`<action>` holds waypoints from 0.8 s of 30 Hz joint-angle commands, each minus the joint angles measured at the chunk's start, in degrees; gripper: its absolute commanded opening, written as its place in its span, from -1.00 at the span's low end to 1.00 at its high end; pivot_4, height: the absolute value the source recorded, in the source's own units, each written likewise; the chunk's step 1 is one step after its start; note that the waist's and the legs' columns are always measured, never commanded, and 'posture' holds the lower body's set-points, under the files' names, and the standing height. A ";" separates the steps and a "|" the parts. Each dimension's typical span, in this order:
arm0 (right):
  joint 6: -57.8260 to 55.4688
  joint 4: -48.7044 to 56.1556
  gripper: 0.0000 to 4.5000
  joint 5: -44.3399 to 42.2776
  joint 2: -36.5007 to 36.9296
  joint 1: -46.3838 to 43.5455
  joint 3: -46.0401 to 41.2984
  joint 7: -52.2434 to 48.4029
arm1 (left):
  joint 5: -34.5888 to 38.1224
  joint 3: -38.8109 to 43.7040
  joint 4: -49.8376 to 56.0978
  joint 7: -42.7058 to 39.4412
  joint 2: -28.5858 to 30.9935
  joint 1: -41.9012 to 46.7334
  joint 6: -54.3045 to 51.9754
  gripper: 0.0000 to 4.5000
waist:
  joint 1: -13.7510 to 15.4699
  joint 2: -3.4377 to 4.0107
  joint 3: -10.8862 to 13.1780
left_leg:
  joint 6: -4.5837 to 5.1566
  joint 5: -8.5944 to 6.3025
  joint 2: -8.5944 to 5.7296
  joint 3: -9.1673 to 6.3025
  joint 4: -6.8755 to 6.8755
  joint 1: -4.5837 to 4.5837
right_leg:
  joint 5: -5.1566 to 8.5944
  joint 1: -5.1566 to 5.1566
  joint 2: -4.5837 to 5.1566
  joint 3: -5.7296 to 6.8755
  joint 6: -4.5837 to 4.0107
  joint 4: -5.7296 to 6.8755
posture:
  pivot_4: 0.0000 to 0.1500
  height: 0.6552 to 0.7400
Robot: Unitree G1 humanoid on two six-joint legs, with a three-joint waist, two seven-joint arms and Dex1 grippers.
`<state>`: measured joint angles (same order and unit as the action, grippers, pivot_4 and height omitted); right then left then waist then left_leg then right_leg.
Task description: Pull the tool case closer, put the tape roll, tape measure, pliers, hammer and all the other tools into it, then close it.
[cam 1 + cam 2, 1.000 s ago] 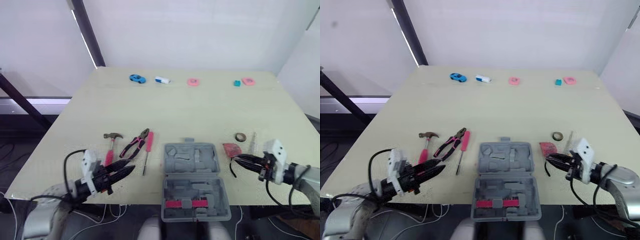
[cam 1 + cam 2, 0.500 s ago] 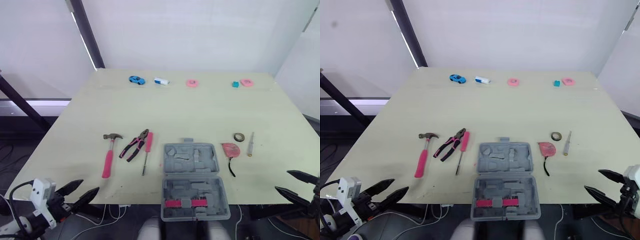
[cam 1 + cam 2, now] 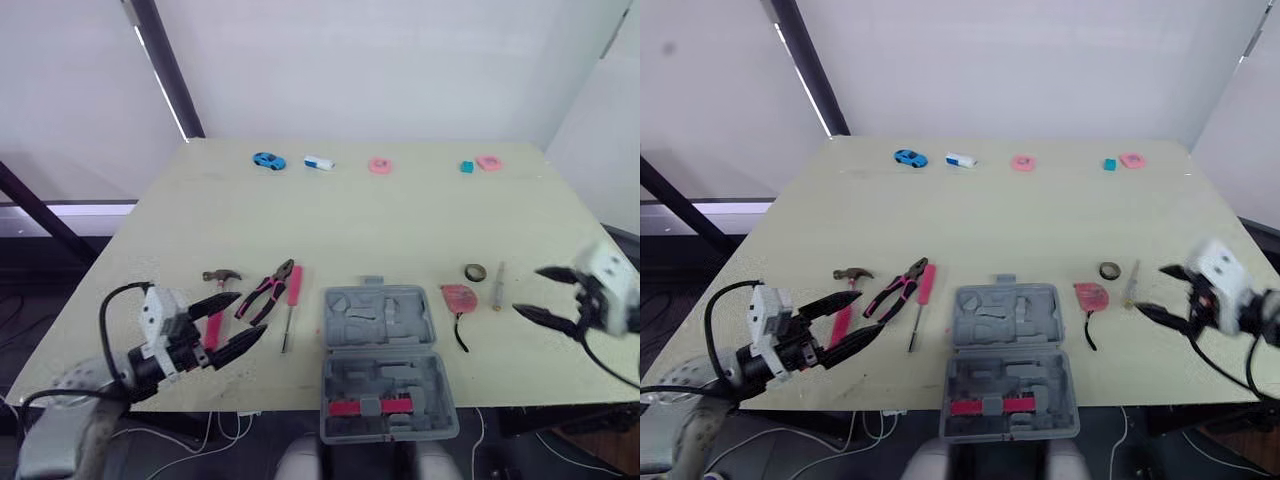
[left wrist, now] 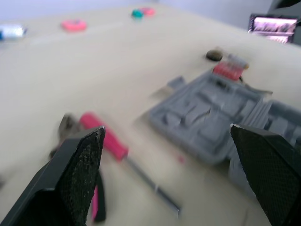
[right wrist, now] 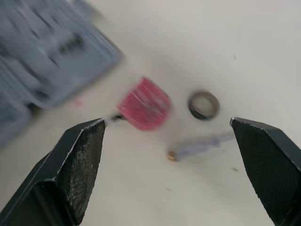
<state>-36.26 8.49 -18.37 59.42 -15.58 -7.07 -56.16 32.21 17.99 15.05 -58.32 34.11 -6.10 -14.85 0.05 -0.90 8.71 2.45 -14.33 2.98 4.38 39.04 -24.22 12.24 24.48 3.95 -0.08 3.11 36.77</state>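
Observation:
The grey tool case (image 3: 385, 355) lies open at the table's front edge, with a pink strip in its near half. To its left lie a pink-handled hammer (image 3: 221, 275), pink pliers (image 3: 268, 290) and a pink screwdriver (image 3: 291, 305). On its right are a red tape measure (image 3: 460, 297), a dark tape roll (image 3: 474, 272) and a thin screwdriver (image 3: 497, 286). My left gripper (image 3: 250, 316) is open and empty over the hammer's handle, hiding part of it. Just right of the thin screwdriver, my right gripper (image 3: 528, 290) is open and empty. The right wrist view shows the tape measure (image 5: 145, 104) and the tape roll (image 5: 203, 104) ahead of its fingers.
Along the table's far edge lie a blue toy car (image 3: 267, 160), a white and blue item (image 3: 319, 162), two pink items (image 3: 379, 165) and a teal block (image 3: 466, 167). A black pole (image 3: 160, 65) leans behind the back left corner. The case overhangs the front edge.
Both grippers have opened wide. They have risen a little and now are over the table, left by the hammer, right by the thin screwdriver.

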 commanded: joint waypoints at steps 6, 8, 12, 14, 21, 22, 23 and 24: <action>-3.01 -26.81 0.98 16.22 -7.96 -34.03 27.23 -7.14 | 11.79 -2.22 3.12 -8.67 2.17 3.79 -5.25 1.00 | -0.98 0.06 0.07 | 0.00 0.01 0.02 0.16 0.10 -0.33 | -0.01 0.27 -0.03 0.09 -0.02 0.01 | 1.00 1.00; 0.97 -37.66 0.76 20.14 -11.74 -40.24 31.33 -8.79 | 12.80 -2.05 3.47 -8.87 2.03 4.35 -5.09 1.00 | -1.09 0.06 0.07 | 0.00 0.02 0.02 0.20 0.13 -0.32 | -0.02 0.29 -0.05 0.08 -0.03 0.05 | 1.00 1.00; 7.77 -54.27 0.07 25.42 -18.06 -47.30 35.30 -9.85 | 13.41 -2.19 4.32 -8.88 2.05 4.43 -5.33 1.00 | -0.60 0.06 0.07 | -0.01 0.02 0.04 0.06 0.10 -0.42 | -0.13 0.27 -0.17 0.14 0.18 0.03 | 1.00 1.00; 9.97 -60.40 0.07 26.84 -20.60 -49.40 35.19 -9.02 | 13.38 -2.27 4.61 -8.55 1.95 4.34 -5.34 1.00 | -0.52 0.08 0.08 | -0.02 0.02 0.04 0.04 0.07 -0.51 | -0.15 0.29 -0.17 0.18 0.21 -0.04 | 1.00 1.00; 14.42 -74.59 0.07 30.76 -25.88 -53.26 34.13 -6.80 | 13.78 -2.20 6.13 -7.41 1.86 3.57 -5.60 1.00 | -0.99 0.13 0.11 | -0.04 0.03 0.06 0.04 0.06 -0.45 | -0.15 0.28 -0.19 0.18 0.21 0.04 | 1.00 1.00; 14.80 -75.71 0.07 31.03 -26.41 -53.48 33.84 -6.53 | 13.75 -2.25 6.19 -7.36 1.88 3.58 -5.58 1.00 | -1.02 0.13 0.10 | -0.04 0.03 0.06 0.04 0.06 -0.44 | -0.15 0.28 -0.19 0.18 0.21 0.05 | 1.00 1.00; 15.13 -76.86 0.07 31.31 -27.05 -53.69 33.45 -6.07 | 13.73 -2.29 6.12 -7.34 1.91 3.70 -5.55 1.00 | -1.07 0.13 0.11 | -0.04 0.03 0.07 0.04 0.06 -0.43 | -0.15 0.28 -0.21 0.18 0.21 0.05 | 1.00 1.00; 15.50 -77.78 0.07 31.59 -27.49 -53.81 33.16 -5.73 | 13.70 -2.38 6.14 -7.28 1.89 3.78 -5.53 1.00 | -1.09 0.14 0.11 | -0.04 0.03 0.08 0.04 0.06 -0.43 | -0.15 0.28 -0.23 0.18 0.21 0.05 | 1.00 1.00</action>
<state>-21.84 -68.44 12.75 31.84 -67.75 27.67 -62.57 44.95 15.17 19.31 -65.75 35.72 -2.52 -20.62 -1.04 -0.76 8.81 2.41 -14.30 3.06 4.42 39.10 -24.65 12.09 24.76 3.72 0.10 3.32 36.82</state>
